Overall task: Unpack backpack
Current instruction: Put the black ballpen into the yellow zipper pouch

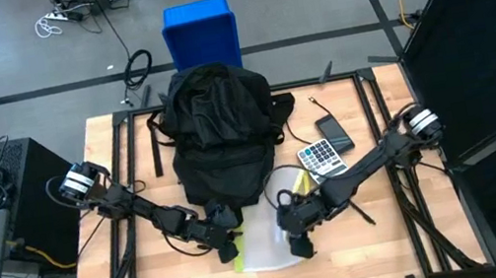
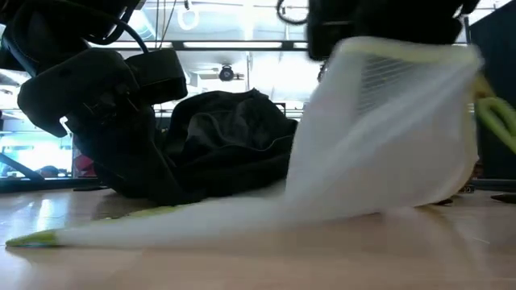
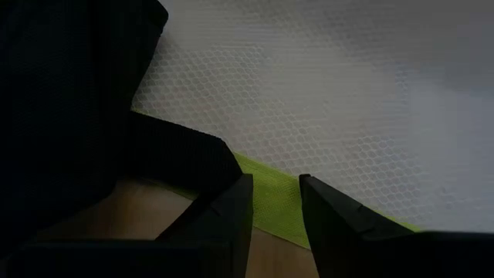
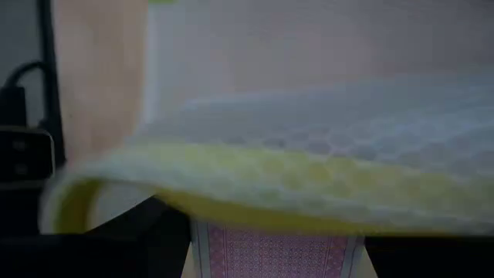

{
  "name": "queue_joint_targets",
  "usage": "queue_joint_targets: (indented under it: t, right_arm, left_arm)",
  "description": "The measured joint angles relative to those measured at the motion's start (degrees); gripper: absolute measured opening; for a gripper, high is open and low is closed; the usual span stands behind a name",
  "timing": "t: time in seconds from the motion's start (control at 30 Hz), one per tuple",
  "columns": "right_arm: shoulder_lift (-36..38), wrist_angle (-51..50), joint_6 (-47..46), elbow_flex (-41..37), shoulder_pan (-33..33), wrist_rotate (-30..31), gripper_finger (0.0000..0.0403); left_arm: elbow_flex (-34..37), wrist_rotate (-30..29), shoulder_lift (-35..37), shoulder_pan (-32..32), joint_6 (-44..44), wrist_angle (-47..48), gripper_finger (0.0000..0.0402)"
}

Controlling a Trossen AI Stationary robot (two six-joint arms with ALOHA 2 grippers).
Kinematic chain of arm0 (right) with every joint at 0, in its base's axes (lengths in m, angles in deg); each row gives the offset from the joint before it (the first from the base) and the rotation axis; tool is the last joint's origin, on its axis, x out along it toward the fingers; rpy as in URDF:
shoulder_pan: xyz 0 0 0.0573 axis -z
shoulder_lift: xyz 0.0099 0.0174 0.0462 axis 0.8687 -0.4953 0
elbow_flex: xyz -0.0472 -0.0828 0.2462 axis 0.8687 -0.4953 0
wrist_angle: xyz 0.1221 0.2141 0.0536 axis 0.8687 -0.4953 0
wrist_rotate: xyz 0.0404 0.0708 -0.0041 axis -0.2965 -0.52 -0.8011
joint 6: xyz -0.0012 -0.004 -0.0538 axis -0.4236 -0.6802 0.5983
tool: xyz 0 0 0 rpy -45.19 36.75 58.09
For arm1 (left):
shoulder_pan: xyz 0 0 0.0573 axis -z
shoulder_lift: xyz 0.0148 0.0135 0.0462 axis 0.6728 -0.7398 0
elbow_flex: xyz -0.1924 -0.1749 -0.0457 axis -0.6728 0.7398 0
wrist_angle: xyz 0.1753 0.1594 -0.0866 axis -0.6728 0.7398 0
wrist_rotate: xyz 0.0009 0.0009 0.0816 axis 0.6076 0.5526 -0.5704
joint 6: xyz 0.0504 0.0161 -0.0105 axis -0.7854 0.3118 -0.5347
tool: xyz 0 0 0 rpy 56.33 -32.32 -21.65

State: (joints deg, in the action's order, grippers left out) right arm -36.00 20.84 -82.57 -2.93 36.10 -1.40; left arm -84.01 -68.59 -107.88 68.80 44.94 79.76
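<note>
I see both grippers at a white mesh pouch [image 1: 266,239] before the backpack [image 1: 220,123]. The left gripper [image 1: 228,247] pinches its green edge; the right gripper [image 1: 297,243] holds a pink-patterned card deck at its lifted end.

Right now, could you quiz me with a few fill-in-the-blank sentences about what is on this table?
1. The mesh pouch has a ____ coloured edge.
2. The backpack is ____ in colour.
3. Beyond the table stands a ____ bin.
4. Beside the calculator lies a dark ____.

Missing words: yellow-green; black; blue; phone
</note>
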Motion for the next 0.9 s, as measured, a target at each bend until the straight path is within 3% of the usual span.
queue_joint_targets:
  t: [0.17, 0.4, 0.53, 0.6, 0.8, 0.9]
  right_arm:
    - [-6.1, 11.9, 0.4, 0.2, 0.7, -5.6, 0.0272]
    - [-7.2, 15.6, 4.3, 0.0, 1.9, -5.5, 0.0274]
    - [-7.2, 16.4, 5.7, 0.0, 2.3, -4.9, 0.0358]
    - [-7.2, 15.4, 5.4, 0.0, 2.6, -5.4, 0.0382]
    - [-4.1, 9.2, 3.1, 0.0, 4.6, -13.0, 0.0325]
    - [-0.9, 4.1, 2.4, 0.0, 5.1, -13.6, 0.0304]
  left_arm:
    - [0.0, 0.0, 0.0, 0.0, -0.1, -0.1, 0.0087]
    - [0.0, 0.0, 0.0, 0.0, 0.0, -0.2, 0.0087]
    - [0.0, 0.1, 0.0, 0.0, 0.0, -0.2, 0.0087]
    - [0.0, 0.2, 0.0, 0.0, 0.0, -0.2, 0.0087]
    - [0.0, 0.2, 0.0, 0.0, 0.0, -0.2, 0.0087]
    - [0.0, 0.1, 0.0, 0.0, 0.0, -0.2, 0.0087]
